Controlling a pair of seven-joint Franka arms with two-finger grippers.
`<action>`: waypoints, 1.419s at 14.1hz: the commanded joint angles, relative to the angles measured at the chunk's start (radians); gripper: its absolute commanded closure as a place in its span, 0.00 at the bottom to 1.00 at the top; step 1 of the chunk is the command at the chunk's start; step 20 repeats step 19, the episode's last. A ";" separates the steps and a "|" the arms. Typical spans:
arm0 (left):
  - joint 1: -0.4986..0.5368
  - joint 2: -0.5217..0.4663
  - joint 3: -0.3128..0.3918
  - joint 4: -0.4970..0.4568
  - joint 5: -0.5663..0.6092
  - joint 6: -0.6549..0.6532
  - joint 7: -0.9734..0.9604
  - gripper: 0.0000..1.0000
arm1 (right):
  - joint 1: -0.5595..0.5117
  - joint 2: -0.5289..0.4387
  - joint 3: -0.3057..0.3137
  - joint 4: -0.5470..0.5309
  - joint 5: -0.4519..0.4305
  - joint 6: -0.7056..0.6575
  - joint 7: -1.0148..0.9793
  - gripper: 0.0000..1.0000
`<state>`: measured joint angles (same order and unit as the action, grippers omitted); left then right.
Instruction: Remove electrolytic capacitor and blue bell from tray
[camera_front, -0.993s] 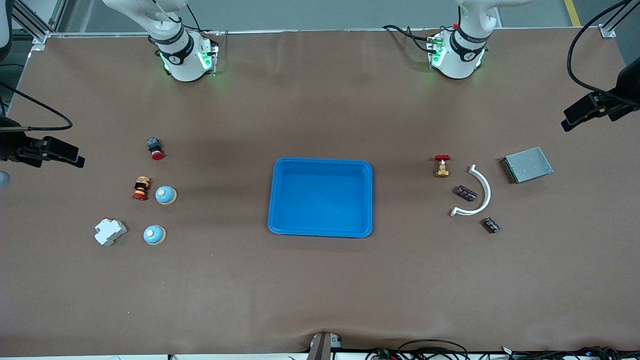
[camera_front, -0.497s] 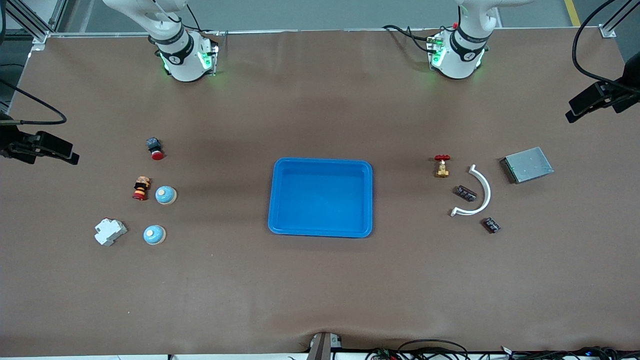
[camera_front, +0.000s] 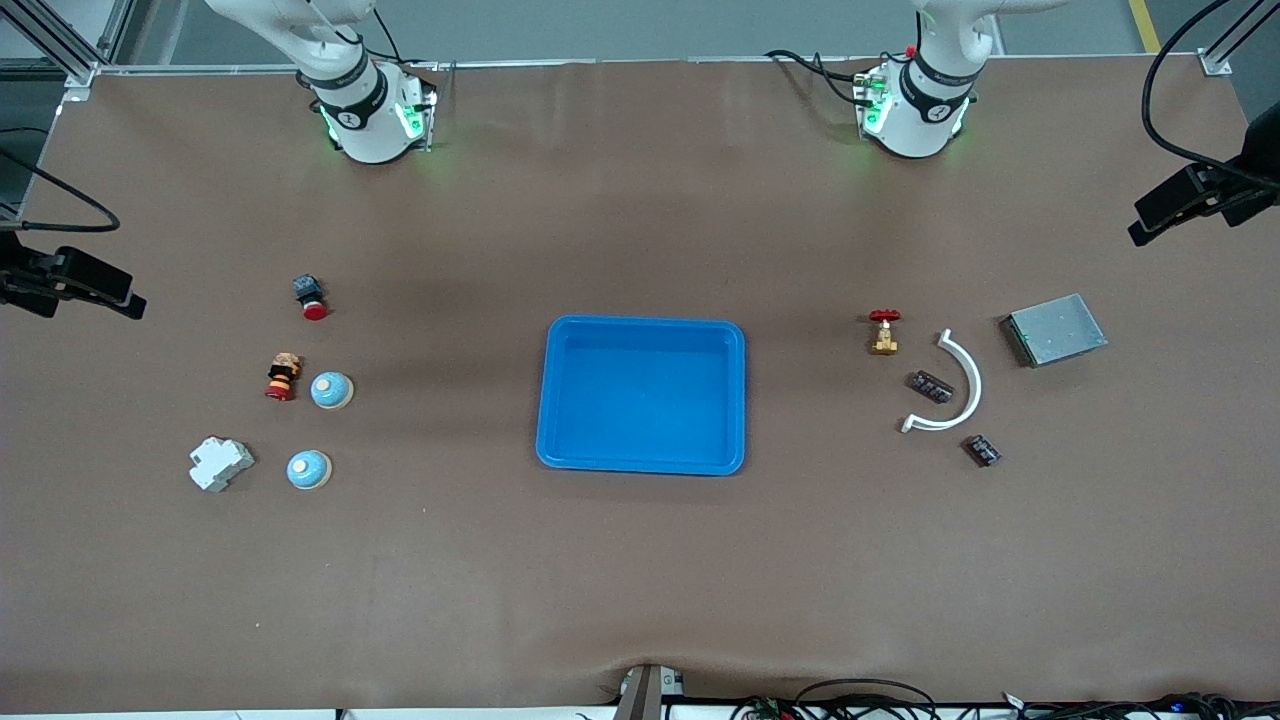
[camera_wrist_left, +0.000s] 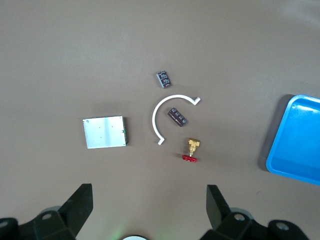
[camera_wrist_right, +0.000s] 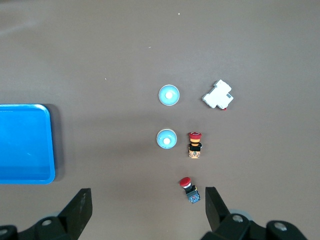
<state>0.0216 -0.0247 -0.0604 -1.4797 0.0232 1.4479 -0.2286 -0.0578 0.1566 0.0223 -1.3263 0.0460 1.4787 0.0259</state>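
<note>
Capacitors lie at my left arm's end of the table, well apart from the blue tray (camera_front: 641, 328): one capacitor (camera_front: 929, 386) sits inside the curve of the white arc-shaped piece (camera_front: 968, 385), its long axis slanting across the table; the second capacitor (camera_front: 983, 450) lies just outside the arc's bend, nearer the front camera, slanted much the same way. A brass valve with a red handwheel (camera_front: 884, 332) stands between the tray and the arc, and a grey metal box (camera_front: 1056, 329) lies past the arc from the tray.

Toward my right arm's end, the first bell (camera_front: 331, 390) sits dome up just beside a red-and-yellow push button (camera_front: 283, 376); the second bell (camera_front: 308, 469) is nearer the front camera, near a white breaker block (camera_front: 220, 464). A red-capped switch (camera_front: 309, 296) lies farther back.

Bare brown table surrounds both clusters and the tray.

My left gripper (camera_wrist_left: 148, 207) hangs high over the capacitor cluster, fingers spread wide. My right gripper (camera_wrist_right: 148, 207) hangs high over the bells, fingers likewise apart, holding nothing.
</note>
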 joint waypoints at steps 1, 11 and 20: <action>-0.006 -0.020 0.005 -0.014 -0.017 -0.020 0.035 0.00 | -0.017 -0.057 0.018 -0.065 -0.009 0.012 0.014 0.00; -0.011 -0.021 -0.019 -0.013 -0.019 -0.049 0.045 0.00 | 0.029 -0.055 -0.005 -0.100 -0.011 0.040 0.046 0.00; -0.009 -0.012 -0.019 -0.004 -0.017 -0.047 0.020 0.00 | 0.022 -0.057 -0.005 -0.129 -0.018 0.037 0.043 0.00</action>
